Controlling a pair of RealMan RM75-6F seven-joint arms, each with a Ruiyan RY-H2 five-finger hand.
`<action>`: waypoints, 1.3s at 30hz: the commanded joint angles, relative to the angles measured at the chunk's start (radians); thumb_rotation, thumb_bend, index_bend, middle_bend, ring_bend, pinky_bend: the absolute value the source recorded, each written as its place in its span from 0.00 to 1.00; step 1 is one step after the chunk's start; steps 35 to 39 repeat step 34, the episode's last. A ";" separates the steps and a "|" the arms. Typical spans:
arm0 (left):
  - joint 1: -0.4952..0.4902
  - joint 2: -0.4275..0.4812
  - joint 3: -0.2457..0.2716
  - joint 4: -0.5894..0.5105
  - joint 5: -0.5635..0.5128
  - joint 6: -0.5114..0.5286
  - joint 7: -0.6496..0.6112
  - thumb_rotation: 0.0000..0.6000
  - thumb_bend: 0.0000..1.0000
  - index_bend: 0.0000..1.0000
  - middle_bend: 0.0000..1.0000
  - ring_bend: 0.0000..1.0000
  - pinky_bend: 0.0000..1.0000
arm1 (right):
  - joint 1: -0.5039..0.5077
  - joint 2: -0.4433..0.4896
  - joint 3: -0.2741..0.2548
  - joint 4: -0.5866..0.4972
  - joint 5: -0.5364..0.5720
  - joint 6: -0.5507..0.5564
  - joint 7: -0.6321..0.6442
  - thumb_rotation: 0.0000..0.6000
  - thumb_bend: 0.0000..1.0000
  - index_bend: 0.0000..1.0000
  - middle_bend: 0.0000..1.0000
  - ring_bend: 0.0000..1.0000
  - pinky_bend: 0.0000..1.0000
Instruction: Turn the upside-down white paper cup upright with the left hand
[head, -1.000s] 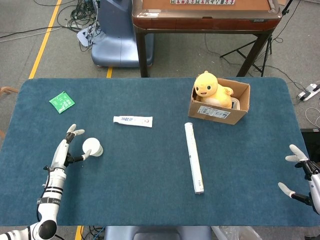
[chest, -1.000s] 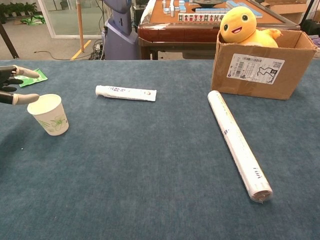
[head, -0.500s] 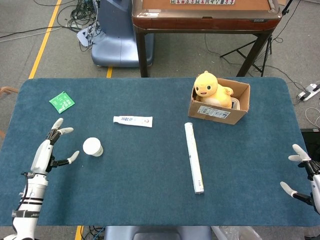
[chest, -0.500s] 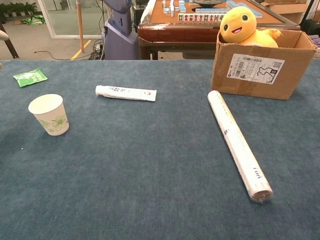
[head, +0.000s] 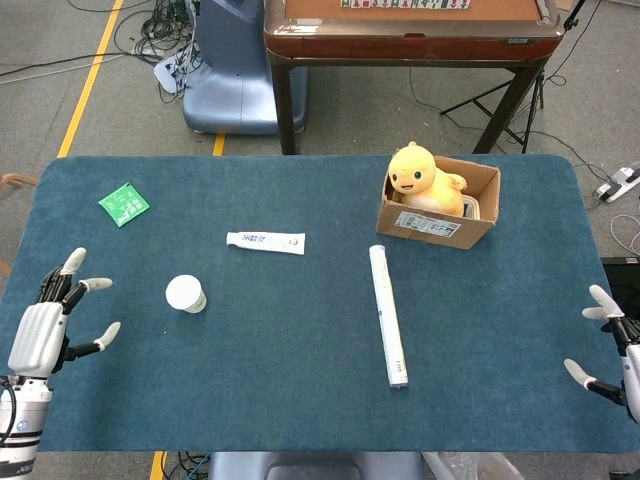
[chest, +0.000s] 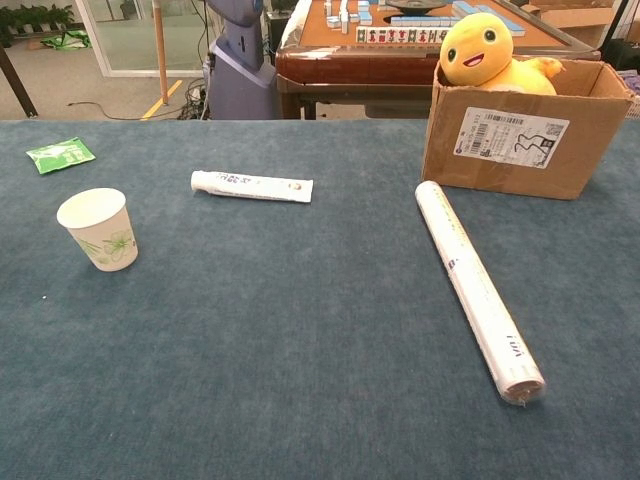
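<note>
The white paper cup (head: 186, 294) (chest: 98, 228) with a green leaf print stands upright, mouth up, on the left part of the blue table. My left hand (head: 48, 322) hovers well to the cup's left near the table's left edge, fingers spread and holding nothing. It is out of the chest view. My right hand (head: 612, 348) is at the table's right edge, fingers apart and empty, partly cut off by the frame.
A toothpaste tube (head: 265, 242) lies behind the cup. A long white roll (head: 388, 315) lies in the middle. A cardboard box (head: 440, 215) with a yellow plush toy (head: 417, 177) stands at the back right. A green packet (head: 124, 203) lies at the back left.
My left hand has drawn away from the cup, moving left and toward the front edge and leaving the chest view. The cup stays upright. The right hand barely moved.
</note>
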 joint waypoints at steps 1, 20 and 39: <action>0.031 0.000 0.047 -0.004 0.018 0.031 0.198 1.00 0.21 0.32 0.00 0.00 0.00 | 0.002 -0.004 0.001 -0.001 0.004 -0.005 -0.009 1.00 0.00 0.13 0.35 0.40 0.60; 0.113 0.019 0.129 -0.062 0.005 0.069 0.342 1.00 0.21 0.36 0.00 0.00 0.00 | 0.003 -0.020 0.019 0.009 0.042 -0.010 -0.053 1.00 0.00 0.13 0.35 0.40 0.60; 0.133 0.016 0.141 -0.053 0.028 0.084 0.356 1.00 0.21 0.37 0.00 0.00 0.00 | 0.019 -0.030 0.017 0.028 0.062 -0.056 -0.064 1.00 0.00 0.13 0.35 0.40 0.60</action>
